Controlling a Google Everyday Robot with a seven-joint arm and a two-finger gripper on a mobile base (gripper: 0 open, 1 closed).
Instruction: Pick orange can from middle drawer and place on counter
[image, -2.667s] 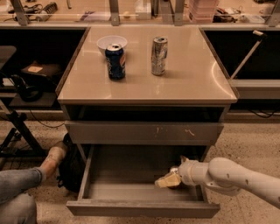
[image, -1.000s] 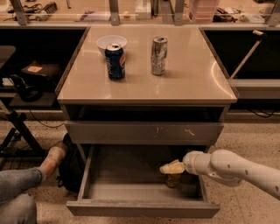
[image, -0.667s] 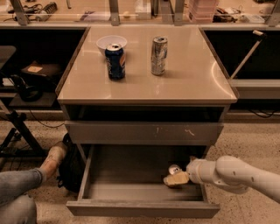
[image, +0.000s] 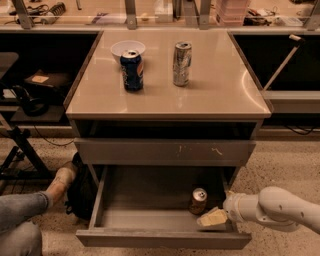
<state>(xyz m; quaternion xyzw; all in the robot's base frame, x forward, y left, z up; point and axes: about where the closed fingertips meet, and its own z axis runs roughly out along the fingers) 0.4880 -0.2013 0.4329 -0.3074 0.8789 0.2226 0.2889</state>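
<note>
Down in the open middle drawer (image: 160, 239), the orange can (image: 198, 201) stands upright and unlifted, end effector (image: 212, 218) just beside it, grip you cannot tell; lift and desk (image: 220, 90) placement both remain.

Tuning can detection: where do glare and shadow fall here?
Camera view: the counter is brightly lit with glossy reflections; the middle drawer lies in shadow, dimming the orange can; the claw, just right of it, reads pale.
</note>
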